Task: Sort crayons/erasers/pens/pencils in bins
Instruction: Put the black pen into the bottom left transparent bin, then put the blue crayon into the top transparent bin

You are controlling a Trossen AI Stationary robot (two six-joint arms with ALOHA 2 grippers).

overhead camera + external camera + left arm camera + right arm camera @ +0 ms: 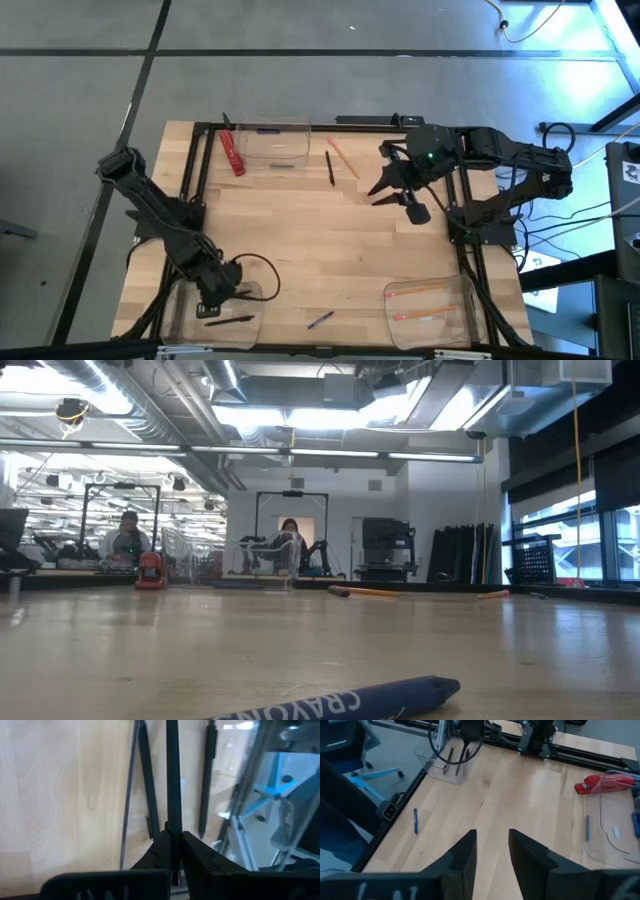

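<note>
Over the near-left bin [180, 318], the left gripper [172, 851] pinches one slim black pen [172, 780] near its end, beside other pens lying inside. Right of that bin, a bluish-purple crayon [320, 320] lies loose; being light, stiff and likely to roll, it is best taken mid-length. Far right, the right gripper [492, 847] hovers slightly open and empty.

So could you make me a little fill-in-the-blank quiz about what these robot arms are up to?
The left gripper is shut on a black ____.
It hangs over the bin that already holds other ____.
The right gripper is ____ and holds nothing.
The bin near the right arm holds two orange ____.

Missing: pen; pens; open; pencils
</note>
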